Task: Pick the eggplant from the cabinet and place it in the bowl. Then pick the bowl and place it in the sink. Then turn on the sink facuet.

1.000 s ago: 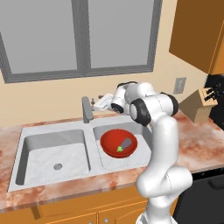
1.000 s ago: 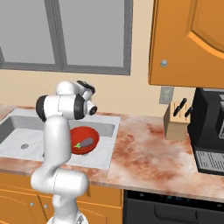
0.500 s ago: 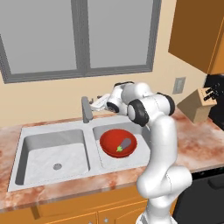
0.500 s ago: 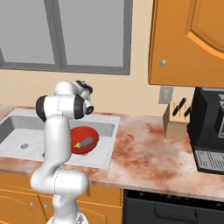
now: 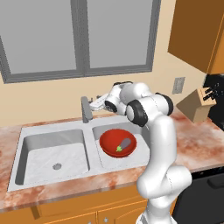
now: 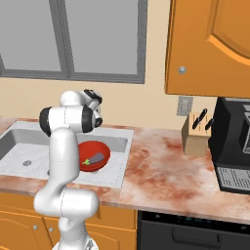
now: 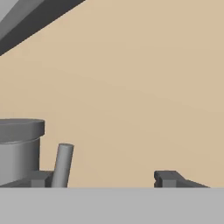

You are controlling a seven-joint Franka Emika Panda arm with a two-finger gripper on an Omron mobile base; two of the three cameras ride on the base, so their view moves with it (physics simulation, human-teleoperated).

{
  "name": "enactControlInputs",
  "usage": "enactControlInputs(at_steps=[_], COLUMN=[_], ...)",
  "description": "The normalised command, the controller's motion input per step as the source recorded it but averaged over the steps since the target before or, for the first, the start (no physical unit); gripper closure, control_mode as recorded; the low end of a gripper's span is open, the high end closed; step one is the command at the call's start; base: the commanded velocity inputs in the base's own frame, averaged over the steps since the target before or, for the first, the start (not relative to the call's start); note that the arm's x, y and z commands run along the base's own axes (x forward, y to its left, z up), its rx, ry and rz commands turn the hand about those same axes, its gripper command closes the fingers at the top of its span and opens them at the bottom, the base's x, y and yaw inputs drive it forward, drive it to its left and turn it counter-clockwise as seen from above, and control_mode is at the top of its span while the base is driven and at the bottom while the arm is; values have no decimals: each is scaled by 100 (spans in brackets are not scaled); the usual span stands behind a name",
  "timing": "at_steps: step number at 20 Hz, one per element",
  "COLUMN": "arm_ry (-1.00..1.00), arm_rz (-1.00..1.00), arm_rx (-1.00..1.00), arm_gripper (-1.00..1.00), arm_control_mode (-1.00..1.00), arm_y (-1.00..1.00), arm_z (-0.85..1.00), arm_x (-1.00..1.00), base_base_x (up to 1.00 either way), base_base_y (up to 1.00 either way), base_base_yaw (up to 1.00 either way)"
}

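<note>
The red bowl [image 5: 117, 142] sits in the right basin of the sink [image 5: 52, 151], with the eggplant [image 5: 124, 144] lying inside it. The gripper [image 5: 94, 103] reaches toward the faucet [image 5: 86, 109] behind the basins. In the hand view its jaws stand wide apart holding nothing, the faucet's short lever [image 7: 63, 164] just beside one fingertip [image 7: 40, 178].

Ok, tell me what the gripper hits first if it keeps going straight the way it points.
Probably the beige wall behind the sink: it lies dead ahead between the fingertips of the gripper. The sink facuet sits off to one side, its lever by one fingertip.
</note>
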Motion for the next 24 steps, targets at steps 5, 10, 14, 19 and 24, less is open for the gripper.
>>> enactControlInputs(at_steps=[5, 10, 14, 19, 24], arm_ry=[0, 0, 0, 0, 0], arm_rz=[-6, -8, -7, -4, -5], arm_rx=[1, 6, 9, 11, 9], arm_gripper=[100, 100, 100, 100, 100], arm_control_mode=[-100, -100, -100, -100, -100], arm_y=[-4, -38, -65, -77, -73], arm_z=[-14, -23, -29, -31, -36], arm_x=[33, 13, 4, 4, 11], base_base_x=[0, 0, 0, 0, 0], base_base_y=[0, 0, 0, 0, 0], base_base_yaw=[0, 0, 0, 0, 0])
